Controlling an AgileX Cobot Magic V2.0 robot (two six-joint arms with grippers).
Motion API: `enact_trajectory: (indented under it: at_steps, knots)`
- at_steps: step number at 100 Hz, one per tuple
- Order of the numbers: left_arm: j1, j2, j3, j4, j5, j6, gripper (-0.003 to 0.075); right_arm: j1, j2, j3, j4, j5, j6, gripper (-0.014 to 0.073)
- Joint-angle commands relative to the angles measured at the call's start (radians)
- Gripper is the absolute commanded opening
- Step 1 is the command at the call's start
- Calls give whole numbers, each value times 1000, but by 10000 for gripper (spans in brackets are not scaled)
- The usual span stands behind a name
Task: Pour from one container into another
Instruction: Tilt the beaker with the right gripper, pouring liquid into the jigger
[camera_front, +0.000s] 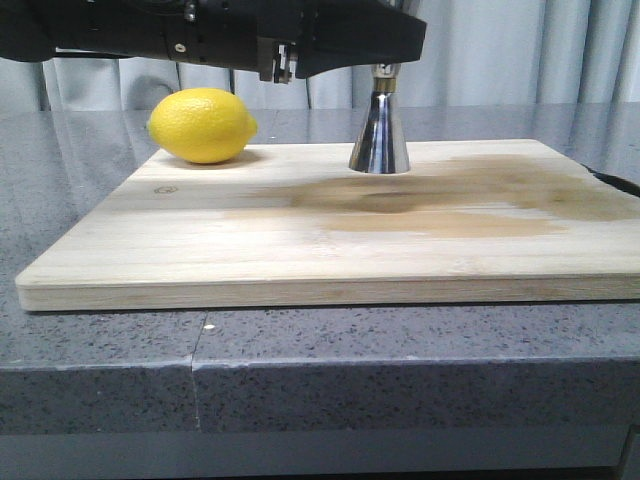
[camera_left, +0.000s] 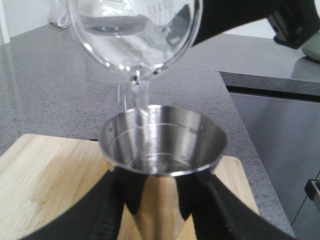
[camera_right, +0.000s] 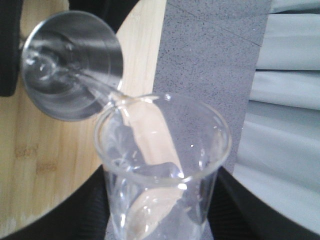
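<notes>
Wooden board (camera_front: 300, 250) on grey stone counter (camera_front: 100, 350)

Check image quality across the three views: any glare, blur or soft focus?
Front view: sharp, bright highlights on the jigger. Left wrist view: jigger rim crisp, fingers and beaker soft. Right wrist view: beaker rim fairly clear, the stream and jigger mouth blurred.
</notes>
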Motion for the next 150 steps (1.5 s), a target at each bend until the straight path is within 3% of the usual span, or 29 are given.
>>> enact_trajectory:
  at_steps: [1, 64, 112, 150]
  knots:
    - [-5, -52, -33, -81, 59, -6, 208, 1, -32, -36, -23, -79, -9, 286]
    - [-5, -52, -33, -81, 59, -6, 208, 1, -32, -36, -23, -79, -132, 286]
    - [-5, -52, -33, -81, 59, -6, 208, 1, -32, -36, 4, -79, -125, 286]
    - [-5, -52, -33, -81, 59, -6, 208, -3, -60, -36, 43, -126, 420, 286]
